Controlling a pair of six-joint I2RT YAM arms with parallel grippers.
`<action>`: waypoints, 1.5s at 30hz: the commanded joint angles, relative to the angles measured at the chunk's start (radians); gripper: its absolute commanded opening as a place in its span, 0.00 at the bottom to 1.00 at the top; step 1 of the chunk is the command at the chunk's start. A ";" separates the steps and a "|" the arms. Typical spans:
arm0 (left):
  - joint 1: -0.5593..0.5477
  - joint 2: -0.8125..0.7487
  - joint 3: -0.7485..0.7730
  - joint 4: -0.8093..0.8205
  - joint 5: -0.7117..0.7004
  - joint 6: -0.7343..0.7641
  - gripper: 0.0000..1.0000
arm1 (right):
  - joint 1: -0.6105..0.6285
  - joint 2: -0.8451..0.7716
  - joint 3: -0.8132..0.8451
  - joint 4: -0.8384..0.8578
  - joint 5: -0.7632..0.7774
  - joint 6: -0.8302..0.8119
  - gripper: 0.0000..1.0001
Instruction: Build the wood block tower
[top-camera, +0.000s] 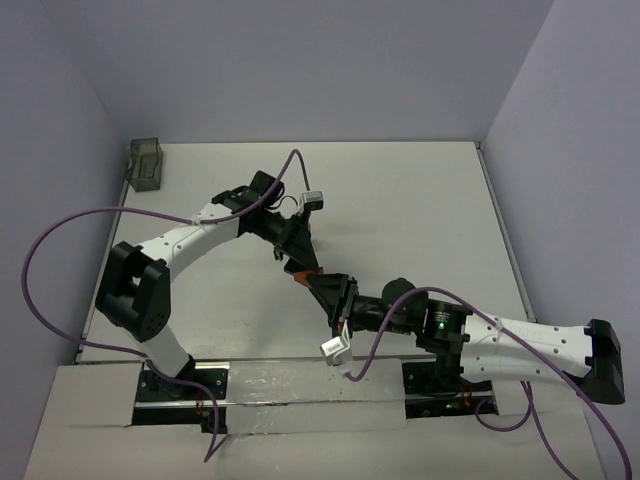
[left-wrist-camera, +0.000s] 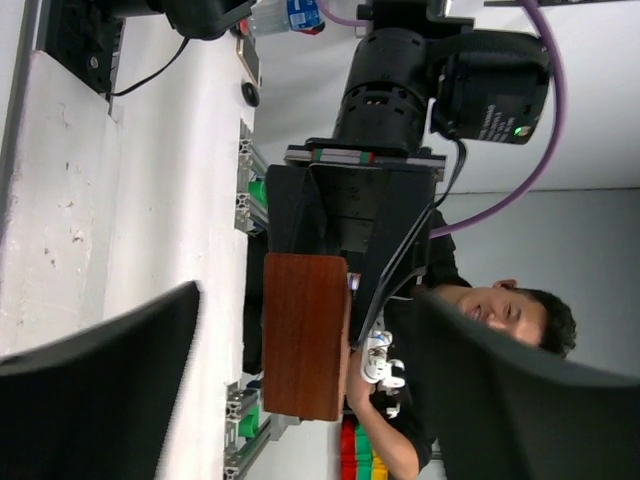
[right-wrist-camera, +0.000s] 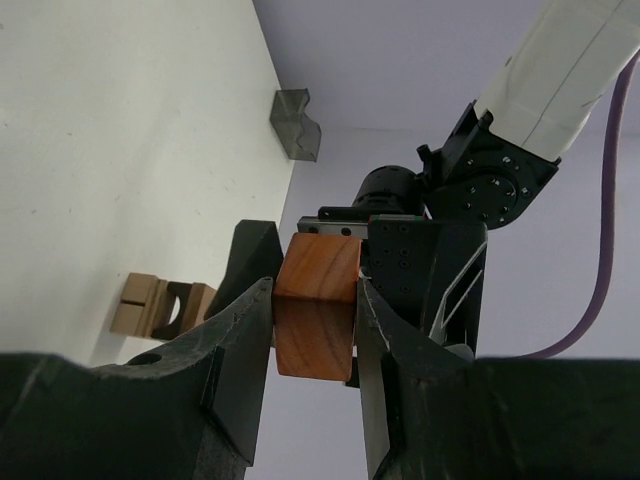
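block (right-wrist-camera: 315, 320): smooth grained reddish wood | right fingers (right-wrist-camera: 238, 340): matt black plastic | table (right-wrist-camera: 120, 120): matt white

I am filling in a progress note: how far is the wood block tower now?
Done: only a low start, a few tan blocks lying together on the table. In hand: the right tool is closed on a reddish-brown block, and the left tool stands open around it, so it looks like a handover. Left: to put this block on the tan ones; nothing is stacked high yet.

Block (right-wrist-camera: 318, 305) in right claw (right-wrist-camera: 312, 272), container (top-camera: 146, 163) far back left
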 joint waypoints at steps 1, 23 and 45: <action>0.030 -0.024 0.055 -0.062 0.198 0.088 0.99 | 0.005 -0.003 0.093 -0.031 -0.010 0.086 0.18; 0.541 0.165 0.361 -0.705 0.032 0.976 0.99 | -0.571 0.473 0.726 -0.563 -0.598 0.569 0.00; 0.630 -0.164 0.100 -0.064 -0.453 0.645 0.99 | -0.664 1.048 1.325 -1.110 -0.796 0.396 0.01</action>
